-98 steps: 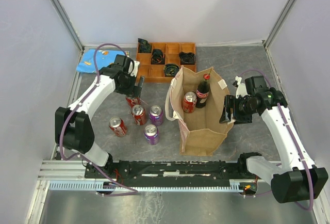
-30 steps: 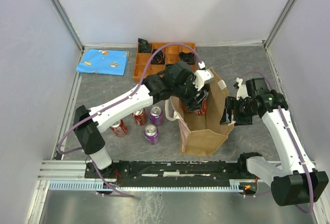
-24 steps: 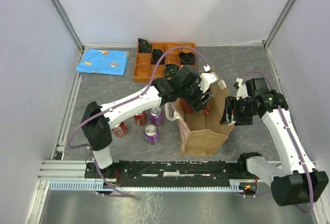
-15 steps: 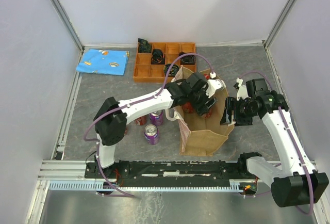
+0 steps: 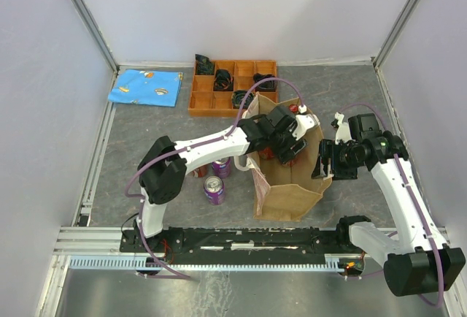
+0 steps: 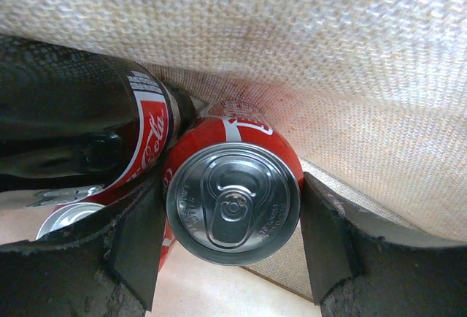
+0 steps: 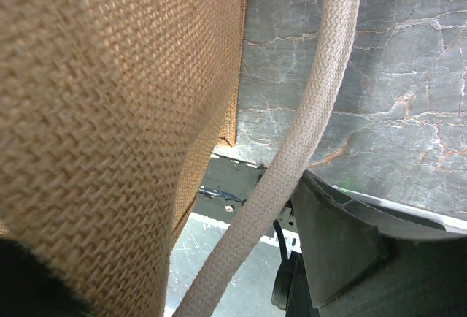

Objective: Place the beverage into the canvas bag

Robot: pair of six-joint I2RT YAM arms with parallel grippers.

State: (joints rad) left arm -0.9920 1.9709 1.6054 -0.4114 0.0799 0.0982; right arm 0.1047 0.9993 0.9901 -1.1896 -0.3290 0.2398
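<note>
**Though well inside the bag, not yet let go**

While gripped, not to be counted as placed. Red aluminium can (image 6: 233,204) clamped by the left gripper (image 6: 232,240), one dark finger (image 6: 139,244) pressed to each side of it, silver lid and pull-tab turned toward the wrist camera. Held inside the tan woven canvas bag (image 5: 288,189), below its rim and close against one inner wall. From above, the wrist and dark fingers to be seen, sunk in the bag's open mouth.

Also inside the bag, right beside the held can: a dark plastic cola bottle with a red label (image 6: 80,123), touching it or very nearly. Under the bottle, the silver top of a second can (image 6: 69,218). Cannot tell whether the held can rests on the bag's floor or hangs just above it.

Right gripper (image 5: 326,162) at the bag's right-hand side wall, from outside. Jaws set wide apart, with the wall's edge and a whitish woven handle strap (image 7: 292,156) between them. No pinch on either to be made out.

Progress, as a judgement: carrying-in done for this can, with two drinks already sitting in the bag. Left to do: spread the fingers, then draw the wrist straight up out of the mouth without catching rim or strap.

Outside the bag, to its left on the table: one purple can (image 5: 213,188) and another purple can (image 5: 221,165) just beyond. Unclear whether those also count toward the task.
</note>
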